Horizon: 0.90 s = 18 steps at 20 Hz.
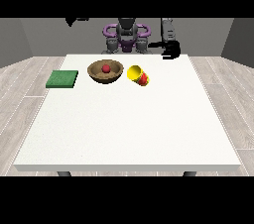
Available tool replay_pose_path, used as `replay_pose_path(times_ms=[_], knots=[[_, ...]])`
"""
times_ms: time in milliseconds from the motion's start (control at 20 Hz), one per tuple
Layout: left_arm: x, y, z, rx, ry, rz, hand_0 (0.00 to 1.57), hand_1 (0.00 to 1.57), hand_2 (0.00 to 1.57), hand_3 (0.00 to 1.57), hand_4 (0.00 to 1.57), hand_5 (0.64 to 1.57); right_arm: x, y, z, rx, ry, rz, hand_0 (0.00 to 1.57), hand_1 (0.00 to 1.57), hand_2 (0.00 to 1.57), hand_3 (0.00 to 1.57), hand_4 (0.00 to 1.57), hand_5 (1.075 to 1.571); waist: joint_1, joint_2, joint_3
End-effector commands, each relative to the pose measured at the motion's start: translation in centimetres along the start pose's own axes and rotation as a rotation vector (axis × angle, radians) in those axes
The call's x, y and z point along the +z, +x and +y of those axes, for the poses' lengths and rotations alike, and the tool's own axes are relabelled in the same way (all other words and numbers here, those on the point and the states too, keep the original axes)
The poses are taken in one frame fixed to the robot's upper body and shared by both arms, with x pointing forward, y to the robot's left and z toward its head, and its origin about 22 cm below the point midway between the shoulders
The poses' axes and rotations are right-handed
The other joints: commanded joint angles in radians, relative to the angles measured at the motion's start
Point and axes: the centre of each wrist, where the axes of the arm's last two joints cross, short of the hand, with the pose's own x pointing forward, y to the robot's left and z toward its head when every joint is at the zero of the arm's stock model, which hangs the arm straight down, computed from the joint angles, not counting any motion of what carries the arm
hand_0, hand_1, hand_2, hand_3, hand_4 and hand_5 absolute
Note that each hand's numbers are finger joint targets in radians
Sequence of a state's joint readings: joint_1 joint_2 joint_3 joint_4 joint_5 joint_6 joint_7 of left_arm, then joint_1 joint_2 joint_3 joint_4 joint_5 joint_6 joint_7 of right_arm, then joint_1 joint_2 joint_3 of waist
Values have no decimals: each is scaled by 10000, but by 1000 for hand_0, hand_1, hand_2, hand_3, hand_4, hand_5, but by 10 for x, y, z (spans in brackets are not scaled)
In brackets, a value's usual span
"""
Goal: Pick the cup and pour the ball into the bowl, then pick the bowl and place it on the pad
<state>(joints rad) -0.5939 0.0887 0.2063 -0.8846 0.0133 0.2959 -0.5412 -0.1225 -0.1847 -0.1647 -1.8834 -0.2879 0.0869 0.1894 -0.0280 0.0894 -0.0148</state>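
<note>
**Ball is in the bowl; the bowl is your next pick**

The small red ball [105, 68] already sits inside the round brown wooden-looking bowl [105, 71], near its middle, so you can judge the pouring step done. The bowl stands upright on the white tabletop [129, 124], mouth facing up, toward the far edge and a little to the view's left of centre. It is round, with no long axis to line up on. It looks stiff and fairly shallow with a thick rim, probably light; the wall curves outward, so your best hold is likely a pinch across the rim rather than round the body. Keep it level as you lift, since the ball is free to roll.

Just beside the bowl, at the view's right and apart from it, the yellow cup with a red band [138, 76] is tilted partway onto its side. Its long axis runs diagonally, with the open yellow mouth pointing up and toward the bowl. Nothing is holding it.

The flat green square pad [62, 79] lies to the view's left of the bowl, near the tabletop's edge and well apart from the bowl. That is your target, and the carry is a sideways move.

The black hand at the view's right [171, 49] hovers above the far edge, clear of the cup; its fingers look curled and hold nothing. Only the fingertips of the other hand show, at the top edge to the view's left.
</note>
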Motion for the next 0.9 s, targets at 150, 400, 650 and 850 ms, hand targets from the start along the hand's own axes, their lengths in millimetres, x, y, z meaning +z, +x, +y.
replay_pose_path(times_ms=[150, 400, 650, 850], knots=[[-38, 11, 102, 2842, -97, -1834, 0, 0, 0, 0, 0, 1553, 9, 9, 41, 319, 213, -1027, 0, 0, 0, 0, 490, 1568, -53, 1723, 119], [-82, 54, 156, 2343, -845, -2266, 0, 0, 0, 0, 0, 1533, -3, -2, 57, 315, -149, -1269, 0, 0, 0, 0, 470, 1570, 141, 2473, 138], [-122, 115, 174, 1589, -1135, -2217, 0, 0, 0, 0, 0, 1521, -8, -61, 39, -177, -355, -167, 0, 0, 0, 0, 412, 1568, 235, 2168, 161], [-147, 169, 182, 1051, -1227, -2572, 0, 0, 0, 0, 0, 1523, -18, -91, 30, -760, -605, 21, 0, 0, 0, 0, 415, 1570, 206, 2446, 168]])
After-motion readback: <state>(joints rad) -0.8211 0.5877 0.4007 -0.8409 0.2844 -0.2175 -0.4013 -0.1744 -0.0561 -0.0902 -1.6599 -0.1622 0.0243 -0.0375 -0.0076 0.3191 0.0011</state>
